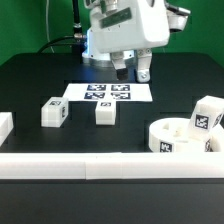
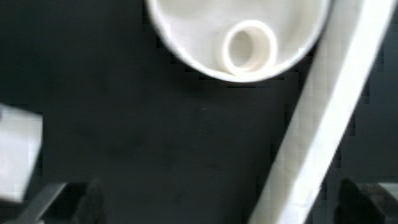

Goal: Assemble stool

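The round white seat lies at the exterior view's right by the front bar, with a tag on its rim. In the wrist view the seat shows an oval socket. One tagged leg and a second leg lie on the black table in front of the marker board. A third leg stands at the seat's right side; I cannot tell whether it sits in a socket. My gripper hangs over bare table in front of the marker board, open and empty. In the wrist view the gripper has dark fingertips far apart over bare table.
The marker board lies behind the two loose legs. A long white bar edges the table's front and crosses the wrist view. A white block sits at the exterior view's left edge. A blurred white thing shows in the wrist view.
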Motion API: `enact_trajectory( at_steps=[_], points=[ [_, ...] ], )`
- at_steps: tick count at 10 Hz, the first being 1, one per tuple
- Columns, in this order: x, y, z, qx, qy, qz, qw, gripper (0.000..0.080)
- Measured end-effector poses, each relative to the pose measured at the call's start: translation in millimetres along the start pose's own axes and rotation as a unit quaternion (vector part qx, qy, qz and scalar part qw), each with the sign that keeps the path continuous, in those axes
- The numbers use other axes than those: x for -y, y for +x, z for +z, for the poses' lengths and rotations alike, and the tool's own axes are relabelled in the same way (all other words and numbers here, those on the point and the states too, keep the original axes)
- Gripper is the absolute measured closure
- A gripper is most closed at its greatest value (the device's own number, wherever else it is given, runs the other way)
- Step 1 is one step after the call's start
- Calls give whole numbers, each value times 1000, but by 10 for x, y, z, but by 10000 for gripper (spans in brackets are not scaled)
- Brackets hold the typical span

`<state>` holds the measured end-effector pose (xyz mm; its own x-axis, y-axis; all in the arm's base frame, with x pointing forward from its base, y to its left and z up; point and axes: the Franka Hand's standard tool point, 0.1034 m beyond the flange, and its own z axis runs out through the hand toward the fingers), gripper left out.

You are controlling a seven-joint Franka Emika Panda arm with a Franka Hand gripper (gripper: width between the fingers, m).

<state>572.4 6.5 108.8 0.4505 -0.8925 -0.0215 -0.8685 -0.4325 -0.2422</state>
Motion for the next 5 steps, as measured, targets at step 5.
enact_trajectory(
  at_steps=[5],
  points=[
    [-6,1,14,2,-9,-182,983,151]
  ],
)
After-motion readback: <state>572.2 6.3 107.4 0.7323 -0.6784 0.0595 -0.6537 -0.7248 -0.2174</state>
